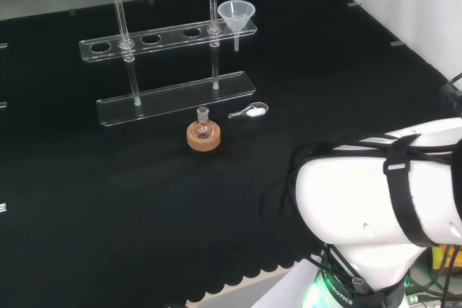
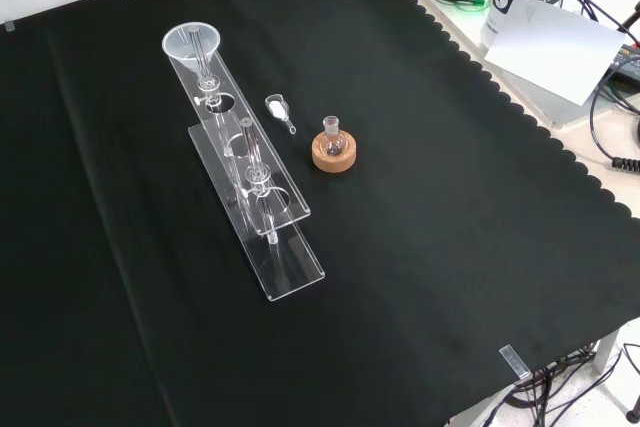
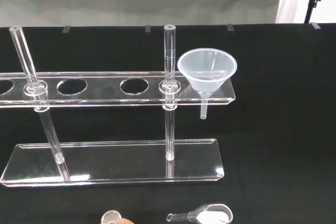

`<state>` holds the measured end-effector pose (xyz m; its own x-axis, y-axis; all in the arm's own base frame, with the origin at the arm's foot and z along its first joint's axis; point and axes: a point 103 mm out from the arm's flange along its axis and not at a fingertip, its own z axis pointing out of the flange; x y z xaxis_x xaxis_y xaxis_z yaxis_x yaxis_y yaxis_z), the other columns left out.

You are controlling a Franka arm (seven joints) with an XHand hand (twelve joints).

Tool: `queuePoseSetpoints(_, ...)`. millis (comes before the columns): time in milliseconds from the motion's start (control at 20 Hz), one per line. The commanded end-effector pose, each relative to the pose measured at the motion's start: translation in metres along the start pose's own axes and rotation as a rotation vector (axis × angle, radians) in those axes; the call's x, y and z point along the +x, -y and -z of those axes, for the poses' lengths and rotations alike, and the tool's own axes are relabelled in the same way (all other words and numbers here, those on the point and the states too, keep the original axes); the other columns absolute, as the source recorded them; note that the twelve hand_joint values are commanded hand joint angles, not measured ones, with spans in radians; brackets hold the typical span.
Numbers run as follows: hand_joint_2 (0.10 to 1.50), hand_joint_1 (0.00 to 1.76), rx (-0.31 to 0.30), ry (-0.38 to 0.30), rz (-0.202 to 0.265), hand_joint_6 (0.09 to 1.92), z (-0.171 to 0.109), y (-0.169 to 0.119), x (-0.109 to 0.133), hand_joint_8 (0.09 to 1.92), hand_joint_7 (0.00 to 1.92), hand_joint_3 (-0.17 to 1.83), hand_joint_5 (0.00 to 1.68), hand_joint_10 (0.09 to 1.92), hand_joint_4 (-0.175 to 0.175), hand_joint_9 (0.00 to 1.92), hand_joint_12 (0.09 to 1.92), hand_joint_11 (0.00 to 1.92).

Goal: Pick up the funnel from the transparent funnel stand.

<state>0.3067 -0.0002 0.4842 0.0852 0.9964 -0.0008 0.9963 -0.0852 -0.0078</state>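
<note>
Whether the hand is open or curled cannot be told; what can be seen of the robot is a big white arm link with black straps, low at the right of the head view, well apart from the glassware.

The funnel sits upright in the end hole of the transparent funnel stand, at the right end of the upper shelf in the head view and at the far, top-left end in the front view. Its wide mouth faces up and its narrow stem hangs down through the shelf, clear of the base plate below, as the wrist view shows. Nothing touches it but the shelf.

The stand is two clear plates with two clear glass tubes set in holes of the upper one; the nearer tube stands just beside the funnel, and the other holes in the upper shelf are open.

On the cloth in front of the stand in the head view lies a small clear scoop with something white in its bowl. Near it a small round flask stands upright on a cork ring. Black cloth covers the bench.
</note>
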Motion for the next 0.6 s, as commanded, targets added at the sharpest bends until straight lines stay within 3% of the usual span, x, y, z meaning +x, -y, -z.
queuePoseSetpoints(50, 1.12, 0.0, -0.008, 0.006, 0.0, 0.2, 0.0, 0.0, 0.0, 0.53, 0.01, 0.56, 0.12, 0.65, 0.011, 0.2, 1.25, 0.27)
queuePoseSetpoints(200, 1.18, 0.0, -0.004, 0.002, -0.002, 0.09, 0.0, -0.001, -0.002, 0.53, 0.0, 0.45, 0.16, 0.65, 0.011, 0.19, 1.3, 0.25)
queuePoseSetpoints(600, 1.21, 0.0, 0.011, 0.001, -0.019, 0.09, -0.007, -0.01, -0.011, 0.53, 0.0, 0.4, 0.18, 0.64, 0.011, 0.19, 1.32, 0.23)
